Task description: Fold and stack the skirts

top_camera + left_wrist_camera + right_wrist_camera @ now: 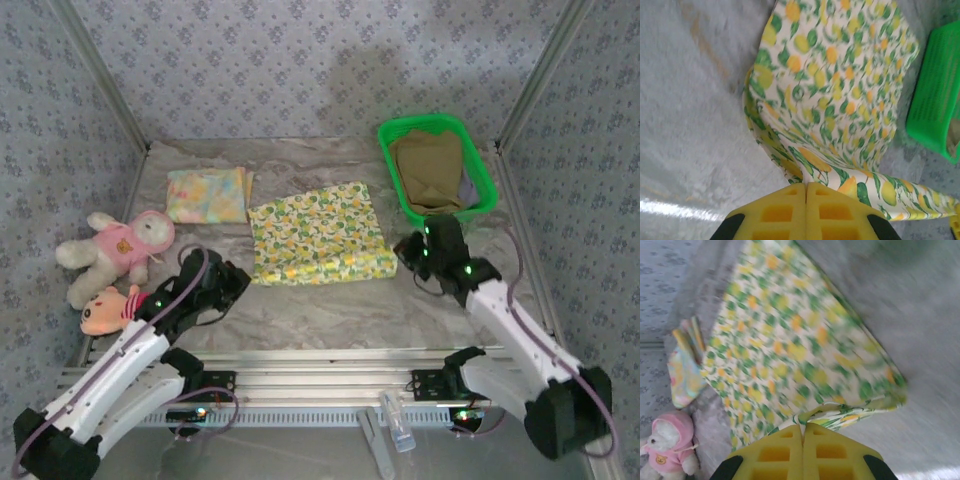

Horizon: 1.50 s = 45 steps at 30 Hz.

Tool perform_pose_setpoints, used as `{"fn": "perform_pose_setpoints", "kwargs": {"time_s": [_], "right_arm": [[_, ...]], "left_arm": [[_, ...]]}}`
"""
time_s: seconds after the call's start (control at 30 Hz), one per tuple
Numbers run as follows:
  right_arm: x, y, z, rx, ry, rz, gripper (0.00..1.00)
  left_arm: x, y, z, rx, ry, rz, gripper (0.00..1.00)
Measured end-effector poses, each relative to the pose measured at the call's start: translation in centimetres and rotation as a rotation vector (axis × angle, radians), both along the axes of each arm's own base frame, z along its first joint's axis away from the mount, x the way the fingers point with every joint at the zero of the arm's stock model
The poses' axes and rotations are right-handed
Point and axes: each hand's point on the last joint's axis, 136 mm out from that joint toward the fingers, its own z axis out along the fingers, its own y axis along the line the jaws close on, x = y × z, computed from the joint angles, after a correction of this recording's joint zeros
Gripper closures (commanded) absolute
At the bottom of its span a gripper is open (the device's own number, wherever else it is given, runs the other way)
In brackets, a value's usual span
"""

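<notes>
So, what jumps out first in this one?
The lemon-print skirt spread mid-table, with the left jaws and right jaws each closed on a near corner. Next, the bright green basket at the back right holding an olive skirt, and the pink plush toy at the left edge.

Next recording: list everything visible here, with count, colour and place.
pastel-patterned cloth skirt: one, pale yellow, folded, back left of the table
floral cloth skirt: one, white-yellow with green leaves, spread at table centre
plain cloth skirt: one, olive-khaki, inside the basket
lavender cloth: one sliver, purple, at the basket's right side beneath the olive skirt
plastic basket: one, bright green, back right
plush bear in hoodie: one, white and pink, left edge
small plush toy: one, pink-orange, near left
marbled table cover: one, grey
left gripper: one, yellow fingers, shut at the floral skirt's near-left corner, apparently pinching it
right gripper: one, yellow fingers, shut at its near-right corner, apparently pinching it
</notes>
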Motion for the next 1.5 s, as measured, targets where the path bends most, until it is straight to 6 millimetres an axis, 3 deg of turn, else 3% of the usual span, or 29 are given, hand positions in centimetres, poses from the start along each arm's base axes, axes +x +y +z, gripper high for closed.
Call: {"fn": "perform_pose_setpoints", "kwargs": {"time_s": [0.1, 0.17, 0.3, 0.4, 0.5, 0.6, 1.03, 1.2, 1.23, 1.27, 1.3, 1.37, 1.43, 1.5], "right_arm": [[5.0, 1.5, 2.7, -0.055, -0.079, 0.026, 1.00], [8.2, 2.3, 3.6, -0.095, -0.114, 0.030, 1.00], [13.3, 3.4, 3.5, -0.156, -0.141, 0.021, 1.00], [15.8, 3.7, 3.2, -0.188, -0.153, 0.001, 1.00], [17.6, 3.8, 2.9, -0.212, -0.157, -0.015, 1.00], [18.9, 4.0, 2.4, -0.229, -0.154, -0.019, 1.00], [22.5, 3.8, -0.8, -0.277, -0.093, -0.020, 1.00], [23.6, 4.1, -2.4, -0.286, -0.058, -0.014, 0.99], [23.8, 4.2, -2.7, -0.286, -0.052, -0.011, 0.92], [24.1, 4.4, -3.2, -0.283, -0.043, -0.006, 0.81], [24.4, 4.7, -3.5, -0.279, -0.036, 0.003, 0.68], [25.2, 5.2, -4.0, -0.270, -0.024, 0.030, 0.50], [25.7, 5.5, -4.3, -0.260, -0.014, 0.057, 0.33], [25.5, 5.7, -4.4, -0.257, -0.005, 0.085, 0.05]], "left_arm": [[2.7, 0.7, 1.5, 0.051, -0.010, 0.006, 1.00], [4.7, 0.9, 2.2, 0.092, -0.008, 0.003, 1.00], [8.5, 1.2, 3.6, 0.168, -0.024, -0.029, 1.00], [11.5, 1.4, 4.7, 0.211, -0.046, -0.046, 1.00], [13.7, 1.7, 4.7, 0.238, -0.043, -0.059, 1.00], [15.1, 2.0, 3.4, 0.248, -0.009, -0.076, 1.00], [18.9, 1.6, 0.5, 0.263, 0.060, -0.123, 1.00], [19.5, 1.5, -2.0, 0.274, 0.123, -0.129, 1.00], [19.6, 1.4, -2.4, 0.275, 0.134, -0.130, 0.96], [19.8, 1.4, -2.8, 0.279, 0.151, -0.133, 0.78], [20.0, 1.5, -3.1, 0.285, 0.164, -0.136, 0.49], [20.7, 1.5, -3.5, 0.287, 0.180, -0.133, 0.06], [21.2, 1.4, -3.3, 0.285, 0.180, -0.133, 0.00], [21.5, 1.4, -2.6, 0.284, 0.169, -0.133, 0.00]]}}
